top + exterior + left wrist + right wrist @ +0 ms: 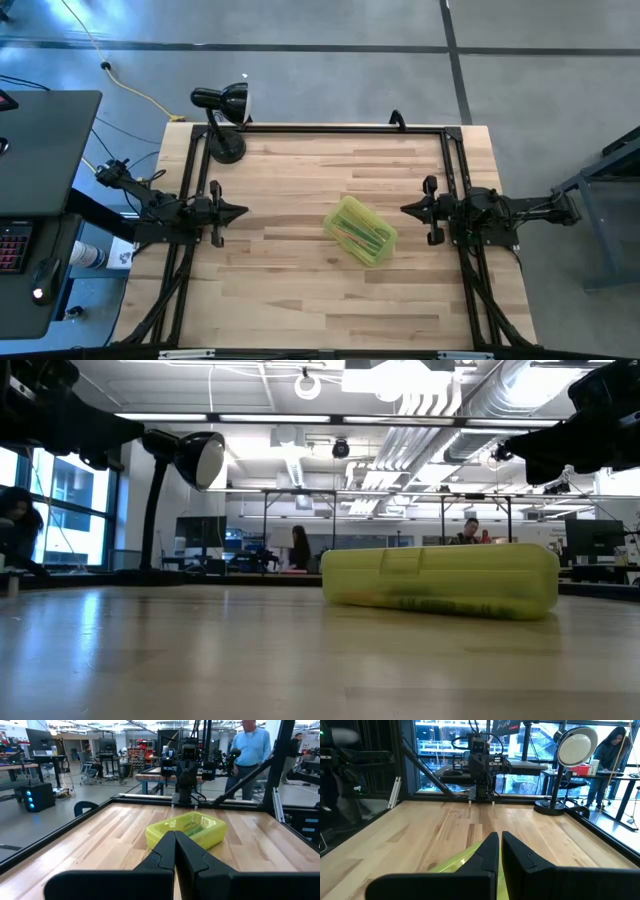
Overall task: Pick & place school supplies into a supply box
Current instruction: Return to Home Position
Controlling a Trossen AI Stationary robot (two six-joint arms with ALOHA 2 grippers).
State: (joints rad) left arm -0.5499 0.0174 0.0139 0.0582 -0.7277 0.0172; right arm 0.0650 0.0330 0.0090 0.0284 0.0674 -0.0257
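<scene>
The supply box (361,231), a translucent yellow-green case, lies flat on the table with its lid closed. It also shows in the low view (440,580) and the left wrist view (186,829). Green and orange pens show dimly through its lid; no loose supplies lie on the table. My left gripper (243,211) hovers at the table's left side, shut, its tips pointing at the box. My right gripper (404,209) hovers at the right side, shut, just beyond the box's right end. In the right wrist view a corner of the box (451,865) peeks beside the fingers.
A black desk lamp (222,118) stands at the table's far left corner. A black rail frame (330,128) runs along the far edge and down both sides. People stand beyond the table in the room, one in a blue shirt (253,745).
</scene>
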